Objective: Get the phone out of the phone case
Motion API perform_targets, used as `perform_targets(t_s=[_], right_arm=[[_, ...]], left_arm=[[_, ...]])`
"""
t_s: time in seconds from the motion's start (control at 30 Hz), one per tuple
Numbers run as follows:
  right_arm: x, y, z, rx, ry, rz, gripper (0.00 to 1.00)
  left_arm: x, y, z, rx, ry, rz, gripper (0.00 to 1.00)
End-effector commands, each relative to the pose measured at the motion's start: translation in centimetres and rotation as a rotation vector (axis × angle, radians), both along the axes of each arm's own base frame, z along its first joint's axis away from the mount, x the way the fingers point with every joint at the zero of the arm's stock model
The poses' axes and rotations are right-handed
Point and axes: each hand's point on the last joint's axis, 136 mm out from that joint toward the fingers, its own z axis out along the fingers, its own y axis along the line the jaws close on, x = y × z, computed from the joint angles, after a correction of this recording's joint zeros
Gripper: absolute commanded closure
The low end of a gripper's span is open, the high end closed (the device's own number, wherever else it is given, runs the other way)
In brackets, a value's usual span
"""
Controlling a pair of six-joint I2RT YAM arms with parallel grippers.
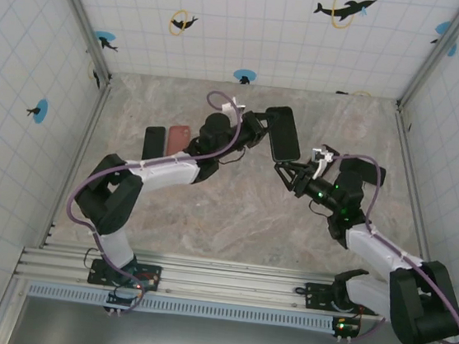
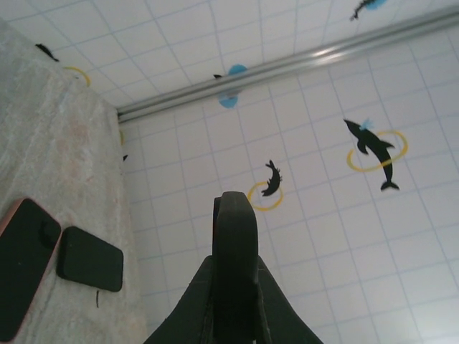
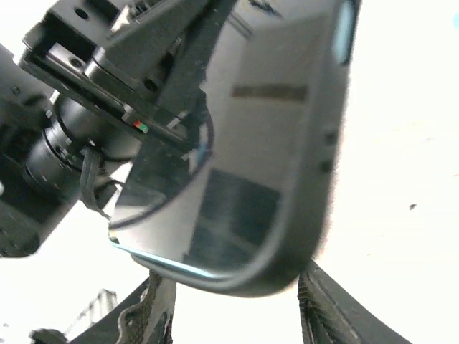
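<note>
Okay, I've got the left tool (image 1: 261, 129) pressed together on the phone (image 1: 282, 134), pinching it by one long edge and holding it up off the counter (image 1: 208, 215) in the middle of the cell. On the left wrist camera the phone shows edge-on, a thin dark strip standing upright between the fingers (image 2: 195, 304). The right tool (image 1: 290, 175) sits just under the phone's near end, spread apart. On its own camera the glossy screen and the thick dark case (image 3: 315, 150) rim loom between the two fingers (image 3: 154, 312); I can't tell whether they touch it. Over on the left, a pink-edged phone (image 1: 177, 138) and a black slab (image 1: 154, 140) lie flat, side by side.
</note>
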Motion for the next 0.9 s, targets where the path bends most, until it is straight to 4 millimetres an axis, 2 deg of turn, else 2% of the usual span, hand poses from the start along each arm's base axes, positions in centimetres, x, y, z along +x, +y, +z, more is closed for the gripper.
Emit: perform_targets(t_s=[0.0, 0.13, 0.27, 0.47, 0.67, 0.87], right_arm=[[-0.2, 0.1, 1.5, -0.095, -0.116, 0.073, 0.49], [-0.6, 0.3, 1.2, -0.203, -0.177, 0.188, 0.45], [-1.3, 0.7, 1.9, -0.276, -0.31, 0.293, 0.41], [-1.4, 1.3, 2.4, -0.329, -0.463, 0.371, 0.4], [-1.4, 2.2, 2.3, -0.307, -0.503, 0.473, 0.44], [-1.3, 2.9, 2.8, -0.247, -0.507, 0.535, 0.55]], left_arm=[[-1.7, 0.2, 6.4, 0.026, -0.295, -0.118, 1.0], [-1.9, 1.0, 7.2, 0.08, -0.455, -0.188, 1.0], [-2.6, 2.0, 7.6, 0.134, -0.614, -0.263, 1.0], [-5.0, 2.1, 8.3, 0.179, -0.844, -0.391, 1.0], [-6.2, 2.0, 9.2, 0.188, -0.935, -0.458, 1.0], [-6.6, 2.1, 9.4, 0.185, -0.949, -0.477, 1.0]])
